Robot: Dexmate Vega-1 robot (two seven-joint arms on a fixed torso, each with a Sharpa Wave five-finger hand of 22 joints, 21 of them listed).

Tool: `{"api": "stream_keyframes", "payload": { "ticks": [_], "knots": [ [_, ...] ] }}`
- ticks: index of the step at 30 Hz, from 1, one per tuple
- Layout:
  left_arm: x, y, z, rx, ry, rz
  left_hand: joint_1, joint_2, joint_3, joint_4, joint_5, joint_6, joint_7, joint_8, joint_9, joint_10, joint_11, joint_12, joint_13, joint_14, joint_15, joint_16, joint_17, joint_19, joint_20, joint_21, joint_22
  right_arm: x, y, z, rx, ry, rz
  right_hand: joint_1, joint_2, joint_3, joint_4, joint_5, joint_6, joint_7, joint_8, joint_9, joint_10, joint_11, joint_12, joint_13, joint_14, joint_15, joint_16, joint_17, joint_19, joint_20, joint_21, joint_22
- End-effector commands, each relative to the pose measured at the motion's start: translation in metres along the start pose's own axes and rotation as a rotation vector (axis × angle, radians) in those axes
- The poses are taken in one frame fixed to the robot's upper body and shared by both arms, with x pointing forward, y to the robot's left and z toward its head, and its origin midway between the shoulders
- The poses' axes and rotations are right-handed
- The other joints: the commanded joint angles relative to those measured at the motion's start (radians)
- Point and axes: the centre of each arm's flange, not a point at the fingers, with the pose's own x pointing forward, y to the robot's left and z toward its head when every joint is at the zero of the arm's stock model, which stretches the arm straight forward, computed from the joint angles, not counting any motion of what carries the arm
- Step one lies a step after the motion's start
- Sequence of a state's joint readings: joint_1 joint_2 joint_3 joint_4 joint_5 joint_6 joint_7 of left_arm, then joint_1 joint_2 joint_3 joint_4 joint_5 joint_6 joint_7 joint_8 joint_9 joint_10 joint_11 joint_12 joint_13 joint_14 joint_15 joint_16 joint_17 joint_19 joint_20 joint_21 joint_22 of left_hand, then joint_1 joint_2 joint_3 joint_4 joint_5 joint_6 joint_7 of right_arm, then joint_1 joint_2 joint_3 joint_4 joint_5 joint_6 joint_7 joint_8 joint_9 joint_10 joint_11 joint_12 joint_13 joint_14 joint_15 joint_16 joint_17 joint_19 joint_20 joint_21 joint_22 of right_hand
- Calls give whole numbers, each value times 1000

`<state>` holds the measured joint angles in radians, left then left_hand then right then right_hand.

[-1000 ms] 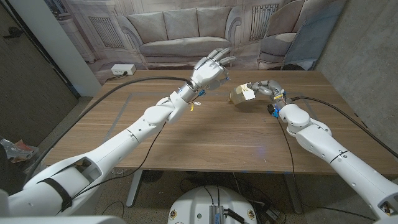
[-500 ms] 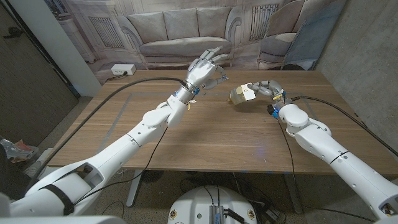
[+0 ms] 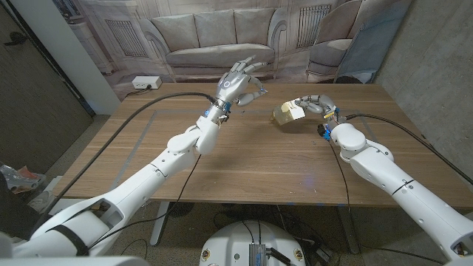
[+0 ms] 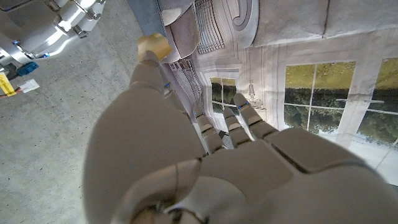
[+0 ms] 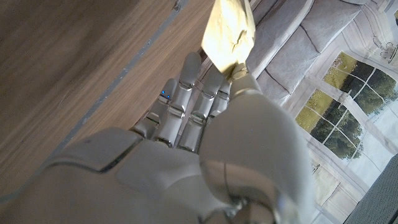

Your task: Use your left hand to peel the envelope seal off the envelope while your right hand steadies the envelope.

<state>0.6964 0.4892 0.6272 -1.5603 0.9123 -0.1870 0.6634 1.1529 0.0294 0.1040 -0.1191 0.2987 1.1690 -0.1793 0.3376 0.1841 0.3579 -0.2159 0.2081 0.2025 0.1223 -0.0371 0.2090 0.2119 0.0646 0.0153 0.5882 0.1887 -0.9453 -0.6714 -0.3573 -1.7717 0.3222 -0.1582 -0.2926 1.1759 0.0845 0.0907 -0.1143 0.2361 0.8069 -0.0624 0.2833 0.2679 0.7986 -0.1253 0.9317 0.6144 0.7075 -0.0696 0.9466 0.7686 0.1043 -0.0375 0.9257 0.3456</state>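
Left hand [image 3: 238, 80] raised above the table's [image 3: 244, 162] far edge, fingers apart, a small seal [image 3: 263, 91] pinched at thumb tip; tan tip visible in wrist view [image 4: 153, 45]. Envelope [image 3: 287, 113] sits far right of center, right hand [image 3: 316, 106] clamped on it [image 5: 229, 31].

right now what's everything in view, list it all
envelope: one, tan, far right part of the table, held up off the wood
small piece: one, tan, pinched at the left hand's fingertips; too small to tell if it is the seal
table: one, brown wood
power strip: one, white, on the table's far left corner
backdrop: one, grey, printed sofa, behind the table
cables: black, across the table's far left
left hand: raised over the far edge, fingers spread
right hand: grips the envelope
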Motion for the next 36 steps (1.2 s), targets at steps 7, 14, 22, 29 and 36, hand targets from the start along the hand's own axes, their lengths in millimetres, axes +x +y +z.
{"api": "stream_keyframes", "payload": {
  "ticks": [7, 14, 22, 29, 36],
  "knots": [
    [-16, 5, -7, -87, 53, -23, -26, -13, -9, 9, -3, -134, -18, -52, 13, -65, 1, -18, 4, -29, -100, -10, 4, -6, 19, -1, 4, -10, 3, 4, -20, 1, -13, -72, -25, -47, 20, 22, -145, 20, -91, -35, -44, 11, -16, -20, -31, -148, 12, -4, -16, 11, 16, -26],
    [-26, 13, -8, -109, 67, -19, -66, -34, -31, 24, 1, -249, 4, -97, 19, -118, 2, -21, 6, -60, -77, -13, 6, -25, 32, -7, 6, -15, 12, 11, -19, -9, -9, -180, -47, -101, 69, 44, -210, 26, -104, -63, -129, 56, -81, -101, -106, -141, -112, -106, -47, 40, 9, -65],
    [-32, 19, -13, -131, 73, -11, -82, -36, -39, 32, 8, -313, 13, -116, 25, -163, 4, -26, 7, -76, -62, -14, 7, -38, 39, -10, 8, -21, 21, 11, 11, -15, -12, -253, -58, -148, 107, 75, -254, 24, -94, -73, -263, 118, -222, -202, -221, -33, -291, -284, -69, 72, 4, -114],
    [-32, 19, -17, -170, 68, 3, -93, -37, -44, 37, 12, -352, 13, -122, 32, -195, 5, -26, 8, -89, -51, -15, 7, -47, 45, -13, 9, -27, 24, 13, 19, -15, -43, -309, -62, -182, 136, 79, -270, 23, -86, -73, -323, 147, -297, -263, -320, 26, -395, -367, -115, 90, -9, -135],
    [-35, 20, -20, -196, 82, 32, -103, -37, -49, 41, 15, -386, 16, -127, 37, -214, 12, -24, 9, -97, -46, -14, 8, -52, 49, -13, 10, -28, 19, 20, 8, -31, -62, -322, -58, -187, 144, 78, -269, 27, -84, -72, -319, 150, -303, -272, -321, 36, -405, -377, -120, 92, -10, -138]
  ]
}}
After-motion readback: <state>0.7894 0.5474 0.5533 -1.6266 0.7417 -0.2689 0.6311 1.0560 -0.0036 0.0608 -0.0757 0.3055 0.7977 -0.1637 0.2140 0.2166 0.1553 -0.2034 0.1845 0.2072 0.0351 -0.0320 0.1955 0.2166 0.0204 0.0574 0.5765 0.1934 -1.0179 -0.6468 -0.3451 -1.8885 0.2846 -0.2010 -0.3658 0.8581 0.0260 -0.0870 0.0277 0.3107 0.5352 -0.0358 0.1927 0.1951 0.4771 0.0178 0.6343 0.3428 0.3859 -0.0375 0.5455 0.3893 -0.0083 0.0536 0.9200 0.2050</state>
